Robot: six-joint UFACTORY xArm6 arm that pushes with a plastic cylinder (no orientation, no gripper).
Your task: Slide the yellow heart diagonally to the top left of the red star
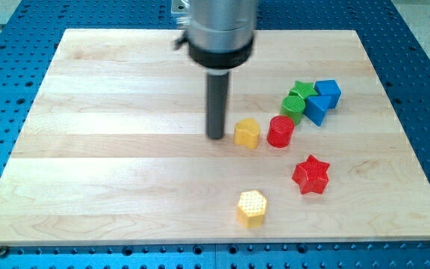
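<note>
a: camera view puts my tip [215, 137], the lower end of the straight dark rod, down on the pale wooden board [110, 187] a little right of its middle. there are no jaws here to spread or pinch, just a bare rod end, holding nothing.

b: and the block to be moved?

a: the small yellow plastic heart-shaped block [247, 133] sits just beside my tip, on the side toward the board's right edge. whether they touch i can't quite tell; the gap looks very slight. just beyond the heart's far side is a red plastic cylinder [280, 131].

b: the goal?

a: the red plastic star-shaped block [310, 174] lies closer to the bottom right corner. the heart is already up and left of it, which is probably why the tip is so close.

b: anything else?

a: a yellow plastic hexagonal block [251, 208] near the bottom edge, and green [295, 101] and blue [322, 99] blocks clustered toward the top right corner, well clear.
</note>
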